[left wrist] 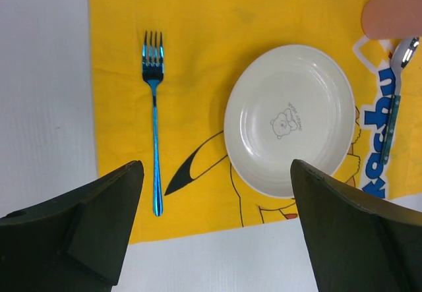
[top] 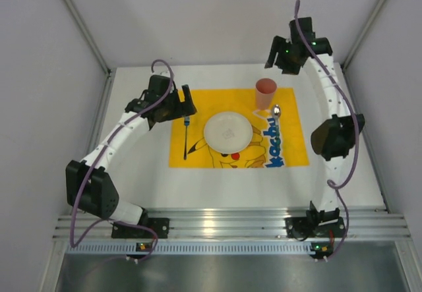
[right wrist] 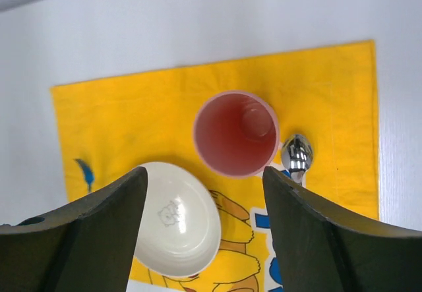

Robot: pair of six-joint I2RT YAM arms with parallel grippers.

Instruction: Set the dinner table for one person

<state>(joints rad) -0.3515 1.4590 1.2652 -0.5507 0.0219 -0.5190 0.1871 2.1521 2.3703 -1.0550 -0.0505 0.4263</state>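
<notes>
A white plate [top: 227,134] lies in the middle of a yellow cartoon-printed mat [top: 293,144] on the white dinner table [top: 142,180]. A blue fork [top: 186,136] lies left of the plate. A pink cup [top: 266,93] stands upright behind the plate to the right, with a spoon [top: 275,113] beside it. My left gripper [top: 186,101] is open and empty above the fork's far end. In the left wrist view the fork [left wrist: 154,134] and plate [left wrist: 289,120] lie beyond the gripper [left wrist: 217,229]. My right gripper [top: 273,53] is open and empty, raised behind the cup [right wrist: 235,134].
A ribbed aluminium rail [top: 231,225] runs along the table's near edge between the arm bases. Grey walls and slanted frame posts enclose the table on three sides. The right arm's elbow [top: 335,137] hangs over the table's right side.
</notes>
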